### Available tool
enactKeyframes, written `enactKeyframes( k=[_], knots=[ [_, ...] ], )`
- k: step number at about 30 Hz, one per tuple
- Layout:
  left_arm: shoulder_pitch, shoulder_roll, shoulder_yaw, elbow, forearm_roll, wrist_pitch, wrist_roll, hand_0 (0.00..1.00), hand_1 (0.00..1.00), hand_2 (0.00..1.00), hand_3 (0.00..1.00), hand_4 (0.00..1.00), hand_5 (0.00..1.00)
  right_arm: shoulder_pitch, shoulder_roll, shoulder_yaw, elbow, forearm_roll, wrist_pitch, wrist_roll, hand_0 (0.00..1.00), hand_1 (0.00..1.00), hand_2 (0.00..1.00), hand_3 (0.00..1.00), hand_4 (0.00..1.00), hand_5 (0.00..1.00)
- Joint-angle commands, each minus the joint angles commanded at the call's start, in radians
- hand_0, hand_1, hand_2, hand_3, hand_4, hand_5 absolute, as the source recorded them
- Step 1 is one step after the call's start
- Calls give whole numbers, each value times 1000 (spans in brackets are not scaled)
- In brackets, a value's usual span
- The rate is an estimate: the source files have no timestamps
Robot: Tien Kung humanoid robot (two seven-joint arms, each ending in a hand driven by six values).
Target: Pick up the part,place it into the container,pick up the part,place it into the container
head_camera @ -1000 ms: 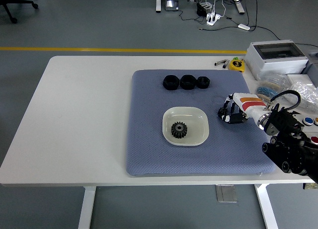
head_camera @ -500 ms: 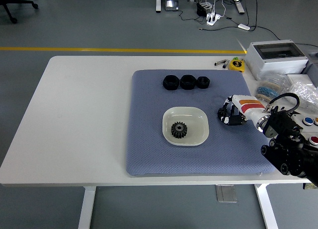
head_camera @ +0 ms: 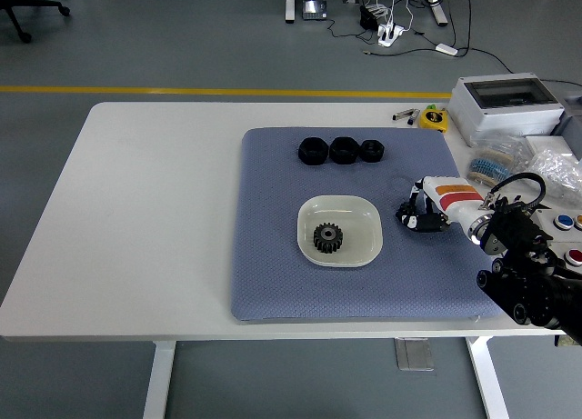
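A black gear [head_camera: 326,238] lies flat in the white dish [head_camera: 339,231], its hole facing up and its teeth pointing out all round, so it has no long axis to speak of. It sits a little left of the dish's middle. The dish rests near the centre of a blue-grey mat [head_camera: 273,255] spread over the white tabletop [head_camera: 136,210].

Along the far part of the mat three more black parts stand in a row, side by side: a ring-shaped part [head_camera: 313,151] on the left, a nut-like part [head_camera: 344,150] in the middle touching it, and a smaller round part [head_camera: 372,150] on the right. Nothing lies between that row and the dish.

The right hand [head_camera: 421,211] comes in from the right edge and hovers low over the mat, just beside the dish's right rim, fingers curled loosely downward; I cannot tell whether they grip anything. The gear is off to the hand's left, apart from it, with the dish wall between them.

Beyond the mat's right edge there is a grey plastic box [head_camera: 505,105], a yellow tape measure [head_camera: 434,117] and some clear bags [head_camera: 546,169].
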Motion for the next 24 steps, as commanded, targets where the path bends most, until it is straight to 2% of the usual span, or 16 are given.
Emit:
enactKeyframes(
  k=[24],
  knots=[
    [5,2,3,-1,-1,-2,0,709,722,756,663,691,680,-2,-6,3,6,-24,-12,-16,2,2,68,228,639,428]
  ],
)
